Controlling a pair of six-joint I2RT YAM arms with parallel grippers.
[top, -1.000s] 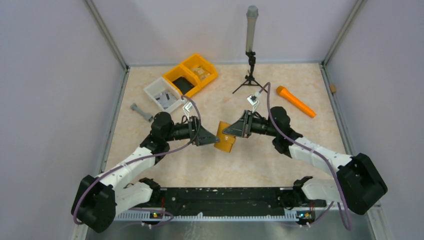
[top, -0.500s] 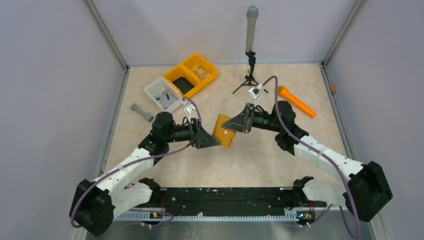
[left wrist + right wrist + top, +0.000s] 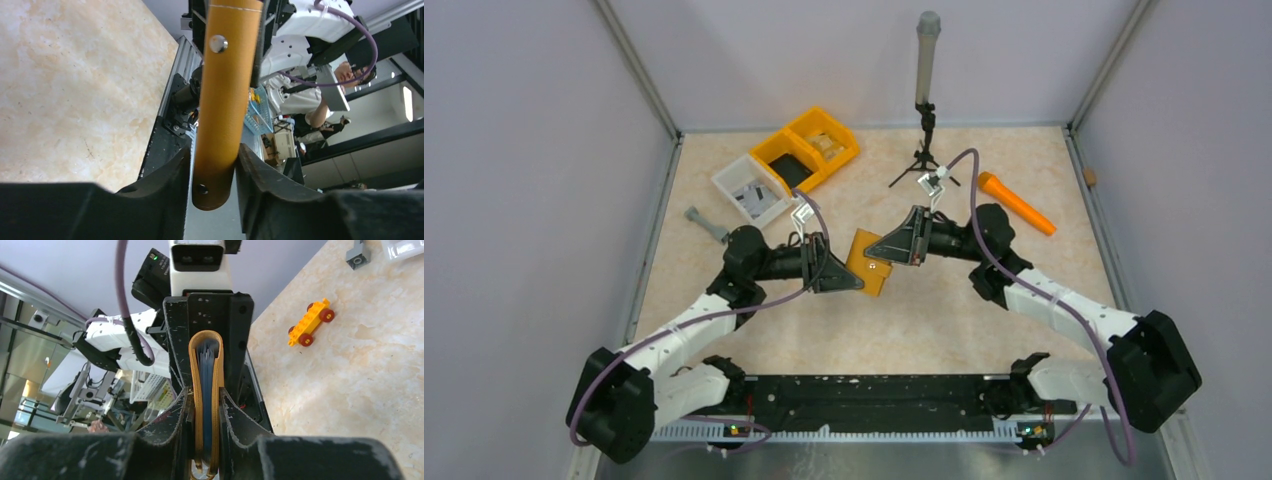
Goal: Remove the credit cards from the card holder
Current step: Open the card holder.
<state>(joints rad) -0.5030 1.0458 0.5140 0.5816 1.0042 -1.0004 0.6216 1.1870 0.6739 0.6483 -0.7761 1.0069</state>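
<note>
walls: plain pale lilac-grey wall panels (image 3: 524,150) on three sides from where I'm watching | corner: aluminium frame post (image 3: 639,70) | tabletop (image 3: 904,320): beige marble-look, soft even light | my left wrist cam, past the edge: cluttered lab room, blue basket (image 3: 260,112), bright strip (image 3: 407,102), window or lamp, can't tell

The card holder (image 3: 223,110) looks matt and leathery, with a shiny metal snap (image 3: 218,43).
</note>
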